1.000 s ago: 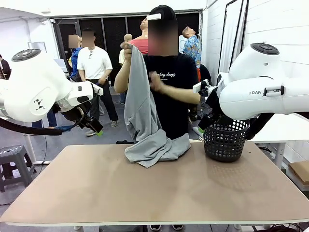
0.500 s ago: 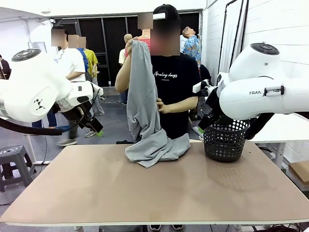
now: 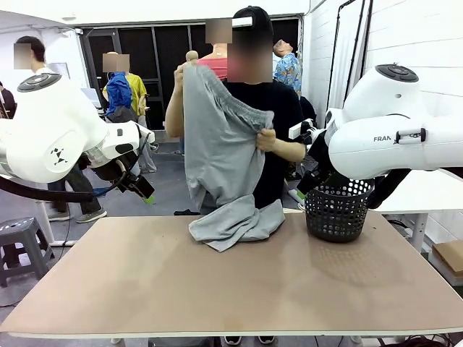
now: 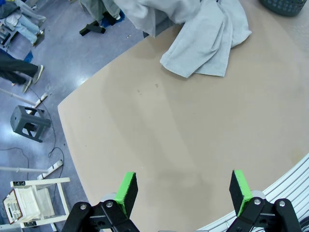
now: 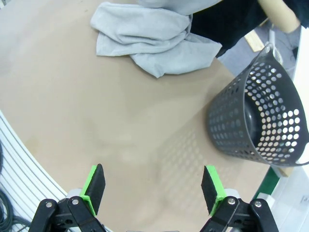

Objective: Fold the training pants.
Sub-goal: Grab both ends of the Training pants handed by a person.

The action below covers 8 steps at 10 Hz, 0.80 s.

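Left gripper [image 4: 183,187] and right gripper [image 5: 153,187] each hang above the table [image 3: 217,289], fingers spread wide, holding nothing. At the far edge, a person holds the training pants [image 3: 224,144] up by the waistband with both hands. The lower part lies bunched on the table, near the black basket [image 3: 338,210].

Light grey training pants [image 3: 217,144], black hole-patterned basket [image 3: 337,211], plain tan table [image 3: 217,289].
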### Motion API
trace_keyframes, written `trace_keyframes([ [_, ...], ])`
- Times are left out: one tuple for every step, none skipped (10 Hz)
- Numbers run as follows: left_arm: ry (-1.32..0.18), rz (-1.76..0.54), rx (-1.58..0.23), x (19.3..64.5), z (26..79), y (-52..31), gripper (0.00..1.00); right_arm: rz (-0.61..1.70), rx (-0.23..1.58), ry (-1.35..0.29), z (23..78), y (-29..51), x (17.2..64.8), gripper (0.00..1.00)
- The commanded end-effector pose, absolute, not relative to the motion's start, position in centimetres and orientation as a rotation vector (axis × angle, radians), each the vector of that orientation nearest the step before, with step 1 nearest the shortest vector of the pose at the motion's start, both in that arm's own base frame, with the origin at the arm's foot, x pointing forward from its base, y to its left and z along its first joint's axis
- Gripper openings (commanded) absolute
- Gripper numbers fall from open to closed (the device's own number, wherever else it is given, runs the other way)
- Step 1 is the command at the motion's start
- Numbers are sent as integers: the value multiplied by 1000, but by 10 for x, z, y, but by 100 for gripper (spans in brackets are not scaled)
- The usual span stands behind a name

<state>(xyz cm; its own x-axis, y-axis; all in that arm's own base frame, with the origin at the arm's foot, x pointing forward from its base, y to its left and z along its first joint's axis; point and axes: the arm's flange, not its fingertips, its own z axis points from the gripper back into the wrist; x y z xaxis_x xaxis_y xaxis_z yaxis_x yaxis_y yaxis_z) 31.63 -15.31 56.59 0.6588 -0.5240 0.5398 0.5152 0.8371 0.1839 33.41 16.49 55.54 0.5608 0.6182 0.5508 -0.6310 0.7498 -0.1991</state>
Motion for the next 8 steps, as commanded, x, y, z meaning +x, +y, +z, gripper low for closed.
trace_keyframes([
  [-624, -586, 12, 318, 566, -153, 100, 737, 30, -639, 555, 165, 334, 100],
  [-624, -586, 12, 318, 566, -153, 100, 737, 30, -639, 555, 165, 334, 100],
  [-624, -586, 12, 318, 566, -153, 100, 737, 30, -639, 555, 165, 334, 100],
  [-624, -586, 12, 318, 566, -153, 100, 737, 30, -639, 555, 165, 334, 100],
  [-624, -586, 12, 318, 566, -153, 100, 737, 30, -639, 555, 165, 334, 100],
  [-624, -586, 12, 318, 566, -153, 100, 737, 30, -639, 555, 165, 334, 100],
  [-624, -586, 12, 318, 566, -153, 100, 737, 30, -639, 555, 165, 334, 100],
  [-624, -586, 12, 318, 566, -153, 100, 737, 30, -639, 555, 165, 334, 100],
])
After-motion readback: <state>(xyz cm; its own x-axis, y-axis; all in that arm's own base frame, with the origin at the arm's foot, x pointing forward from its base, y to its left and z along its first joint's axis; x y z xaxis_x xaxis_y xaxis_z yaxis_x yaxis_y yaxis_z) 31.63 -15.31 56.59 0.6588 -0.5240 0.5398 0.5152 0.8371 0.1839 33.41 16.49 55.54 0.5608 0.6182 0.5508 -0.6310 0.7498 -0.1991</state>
